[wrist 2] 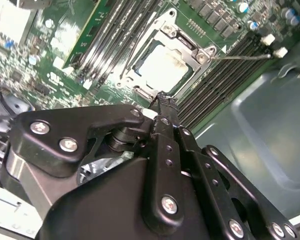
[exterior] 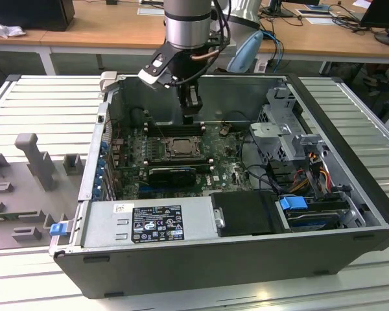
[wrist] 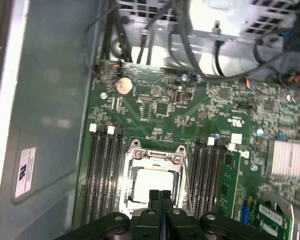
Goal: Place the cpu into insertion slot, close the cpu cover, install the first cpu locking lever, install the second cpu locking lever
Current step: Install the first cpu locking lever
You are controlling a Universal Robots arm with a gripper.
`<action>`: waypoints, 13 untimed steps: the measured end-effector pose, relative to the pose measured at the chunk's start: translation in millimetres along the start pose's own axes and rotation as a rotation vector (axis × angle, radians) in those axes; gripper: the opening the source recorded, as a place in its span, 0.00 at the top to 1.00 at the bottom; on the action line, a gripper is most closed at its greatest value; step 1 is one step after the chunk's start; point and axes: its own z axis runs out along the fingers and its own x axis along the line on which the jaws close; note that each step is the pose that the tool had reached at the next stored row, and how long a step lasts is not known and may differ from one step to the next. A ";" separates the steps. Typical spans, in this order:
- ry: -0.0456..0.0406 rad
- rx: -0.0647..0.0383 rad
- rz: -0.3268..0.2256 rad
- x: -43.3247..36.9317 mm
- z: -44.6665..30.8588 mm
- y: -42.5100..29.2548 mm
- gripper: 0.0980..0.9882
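Black metal fingers (wrist: 152, 196) of the hand (wrist: 159, 196) are seen pressed together, with nothing held between them. In the exterior view the hand (exterior: 191, 111) is hung just above the far edge of the insertion slot (exterior: 163, 149). The cpu (wrist: 152, 182) is seated in that slot, its pale top framed by the window of the cpu cover (wrist: 155, 156), which is laid flat over it. In the second wrist view a thin metal rod (wrist 2: 240, 56) is seen running out from one corner of the cover. Memory slots (wrist: 102, 175) are ranged on both sides on the green board (wrist: 160, 105). A long black card (exterior: 172, 173) is set just nearer, all inside the open case (exterior: 350, 214) on the ribbed grey surface (exterior: 39, 103).
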 end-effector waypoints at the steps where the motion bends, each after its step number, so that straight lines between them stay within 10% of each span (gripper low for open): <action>1: 0.0007 0.000 -0.017 0.0 0.1 0.0 0.99; 13: 0.0120 -0.006 -0.261 0.0 1.4 -0.1 0.99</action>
